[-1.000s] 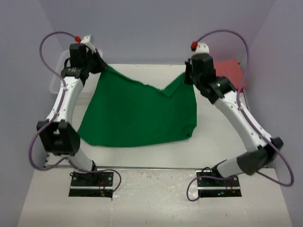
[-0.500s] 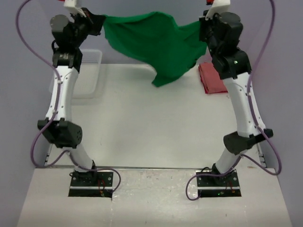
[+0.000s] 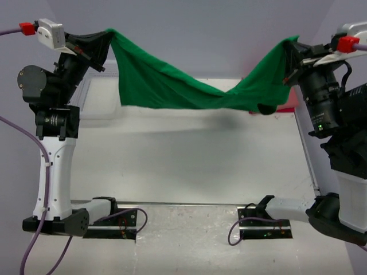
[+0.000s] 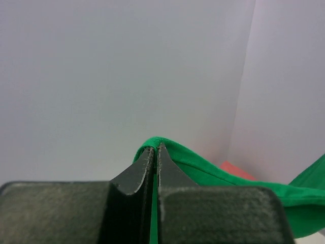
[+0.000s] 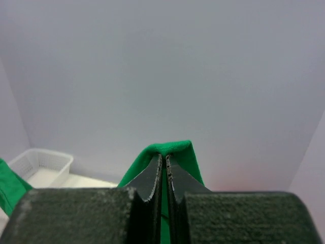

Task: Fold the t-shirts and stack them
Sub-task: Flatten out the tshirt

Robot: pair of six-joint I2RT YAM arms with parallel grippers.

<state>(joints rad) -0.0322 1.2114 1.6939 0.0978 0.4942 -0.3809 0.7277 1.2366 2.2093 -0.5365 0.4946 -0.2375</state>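
The bright green t-shirt (image 3: 189,86) hangs in the air, stretched between both grippers and sagging in the middle well above the table. My left gripper (image 3: 106,41) is shut on its left corner; in the left wrist view the green cloth (image 4: 203,175) wraps over the closed tips (image 4: 154,148). My right gripper (image 3: 288,50) is shut on the right corner; in the right wrist view the cloth (image 5: 183,151) caps the closed tips (image 5: 164,157). The salmon-red t-shirt shows as a sliver in the left wrist view (image 4: 236,170); in the top view the cloth and right arm mostly hide it.
A white mesh basket (image 5: 40,163) stands at the far left of the table, also seen behind the left arm in the top view (image 3: 100,97). The white table (image 3: 189,154) lies below the hanging shirt. Grey walls enclose the back and sides.
Both arms have lifted the green shirt off the table and risen high, then spread apart, so the shirt now hangs stretched wide between them.
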